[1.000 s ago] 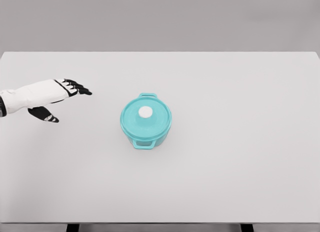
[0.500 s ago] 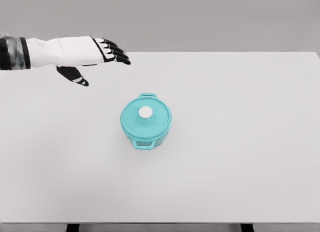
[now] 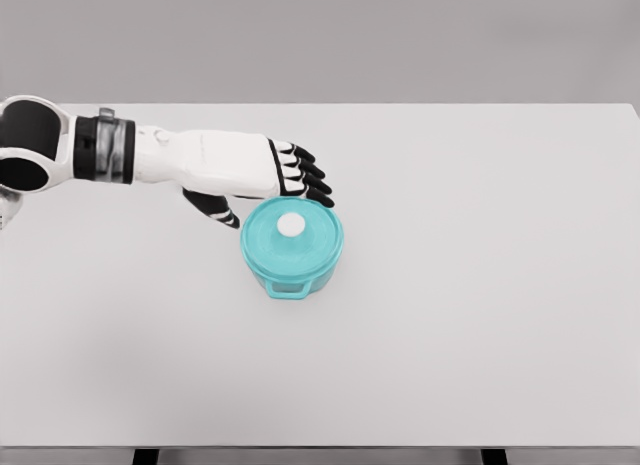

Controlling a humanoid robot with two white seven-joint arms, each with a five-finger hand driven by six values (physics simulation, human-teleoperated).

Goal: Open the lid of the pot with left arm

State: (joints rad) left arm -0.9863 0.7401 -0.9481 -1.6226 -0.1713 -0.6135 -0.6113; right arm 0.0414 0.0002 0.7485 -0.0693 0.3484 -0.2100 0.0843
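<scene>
A teal pot [image 3: 292, 270] stands near the middle of the white table [image 3: 480, 285], with its teal lid [image 3: 298, 243] on and a small white knob [image 3: 291, 225] at the lid's centre. My left hand [image 3: 270, 190] reaches in from the left and hovers just behind and left of the lid. Its black fingers [image 3: 312, 180] are spread over the lid's far rim and the thumb [image 3: 218, 211] hangs down beside the pot. The hand is open and holds nothing. The pot's far handle is hidden behind the hand.
The white table runs wide on every side of the pot, with its front edge near the bottom of the head view. A grey wall [image 3: 400, 35] rises behind it.
My left arm has swung in from the far left, first up toward the table's back edge, then right and down until the hand is over the pot's far rim. The pot has not moved.
</scene>
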